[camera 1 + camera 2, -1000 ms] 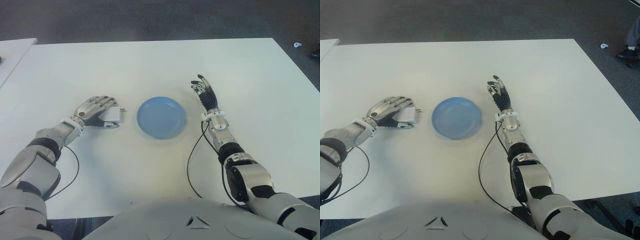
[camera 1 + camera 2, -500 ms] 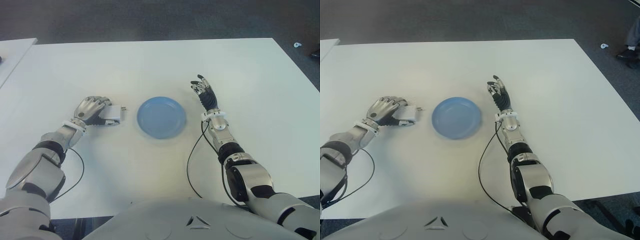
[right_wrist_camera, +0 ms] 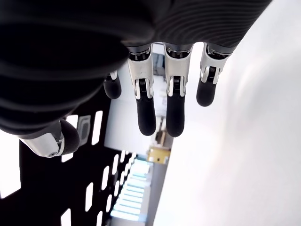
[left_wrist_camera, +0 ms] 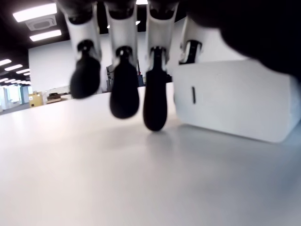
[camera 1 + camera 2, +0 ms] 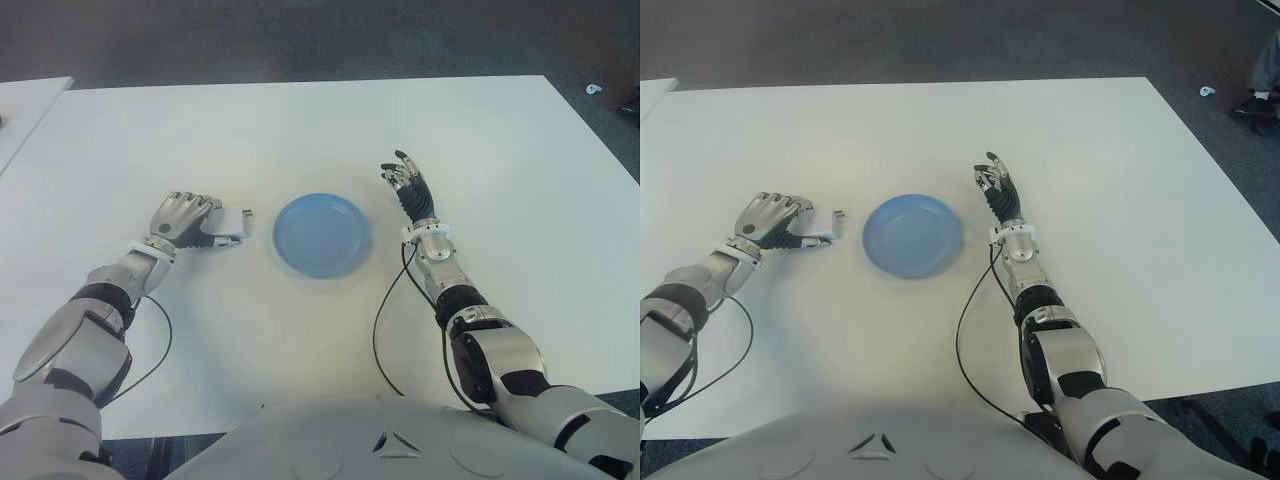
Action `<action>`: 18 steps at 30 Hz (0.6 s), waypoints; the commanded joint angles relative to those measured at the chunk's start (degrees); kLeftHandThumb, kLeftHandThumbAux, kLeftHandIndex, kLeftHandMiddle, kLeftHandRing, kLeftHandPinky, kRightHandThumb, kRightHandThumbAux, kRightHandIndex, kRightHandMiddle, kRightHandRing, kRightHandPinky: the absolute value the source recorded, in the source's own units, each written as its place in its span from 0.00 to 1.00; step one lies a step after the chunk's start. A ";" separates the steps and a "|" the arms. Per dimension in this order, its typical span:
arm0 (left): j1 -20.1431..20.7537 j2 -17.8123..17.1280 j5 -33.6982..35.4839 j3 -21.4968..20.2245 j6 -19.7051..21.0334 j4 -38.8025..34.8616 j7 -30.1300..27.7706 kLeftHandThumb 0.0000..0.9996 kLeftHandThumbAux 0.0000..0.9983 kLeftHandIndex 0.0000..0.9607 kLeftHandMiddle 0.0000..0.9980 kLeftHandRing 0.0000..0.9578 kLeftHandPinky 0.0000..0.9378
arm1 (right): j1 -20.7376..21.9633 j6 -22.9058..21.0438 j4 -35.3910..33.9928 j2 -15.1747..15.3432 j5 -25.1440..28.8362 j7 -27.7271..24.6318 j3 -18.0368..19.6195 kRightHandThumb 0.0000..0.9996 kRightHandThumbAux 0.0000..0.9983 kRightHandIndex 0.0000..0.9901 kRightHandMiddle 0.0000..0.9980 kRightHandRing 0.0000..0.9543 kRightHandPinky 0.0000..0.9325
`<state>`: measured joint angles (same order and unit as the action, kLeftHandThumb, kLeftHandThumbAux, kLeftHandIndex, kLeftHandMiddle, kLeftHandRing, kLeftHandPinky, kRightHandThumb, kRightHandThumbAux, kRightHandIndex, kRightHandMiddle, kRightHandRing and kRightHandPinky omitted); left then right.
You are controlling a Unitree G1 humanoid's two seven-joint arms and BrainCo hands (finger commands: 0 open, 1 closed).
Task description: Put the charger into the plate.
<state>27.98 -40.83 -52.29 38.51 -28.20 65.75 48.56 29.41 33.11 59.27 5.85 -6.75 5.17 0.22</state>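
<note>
1. Left hand (image 5: pixel 183 216) curled around white charger (image 5: pixel 229 225), out at 9 o'clock from plate; knuckles on top, block poking out on the plate-ward side.
2. Left wrist view: dark fingertips (image 4: pixel 155 108) hooked down beside charger (image 4: pixel 235 99), tips at or just above table; charger's underside apparently on table, contact line hard to read.
3. Charger prongs pointing toward plate, just short of its rim, not touching it. Charger outside plate.
4. Plate (image 5: pixel 322 235): blue, round, nothing in it, near table centre, between the two hands.
5. Right hand (image 5: pixel 409 184) at 2 o'clock from plate, close to rim but apart; palm edge-on, fingers extended toward far side of table, loosely spread, holding nothing.
6. Right wrist view: straight fingers (image 3: pixel 146 101) with gaps between, thumb off to one side, nothing within grasp.
7. Table (image 5: pixel 300 130): white, plain. Black cables trailing from both forearms across near edge.
8. Dark carpet (image 5: pixel 300 40) beyond far edge.
</note>
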 commanded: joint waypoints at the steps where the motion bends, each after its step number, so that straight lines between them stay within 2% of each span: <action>1: -1.79 -0.93 -0.08 -0.16 -1.56 -0.80 -0.43 0.74 0.70 0.46 0.85 0.88 0.89 | 0.43 -0.32 0.92 -0.32 -0.07 0.28 0.06 0.00 0.39 0.00 0.28 0.28 0.18; 18: -3.60 -3.58 2.08 -3.85 -3.81 -6.93 -3.45 0.73 0.70 0.46 0.85 0.88 0.86 | 0.60 -0.33 0.89 -0.82 0.38 0.40 0.36 0.00 0.39 0.00 0.28 0.30 0.20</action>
<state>25.22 -43.13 -50.70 35.70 -31.36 60.50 46.19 29.68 33.11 59.66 5.47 -6.60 5.41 0.37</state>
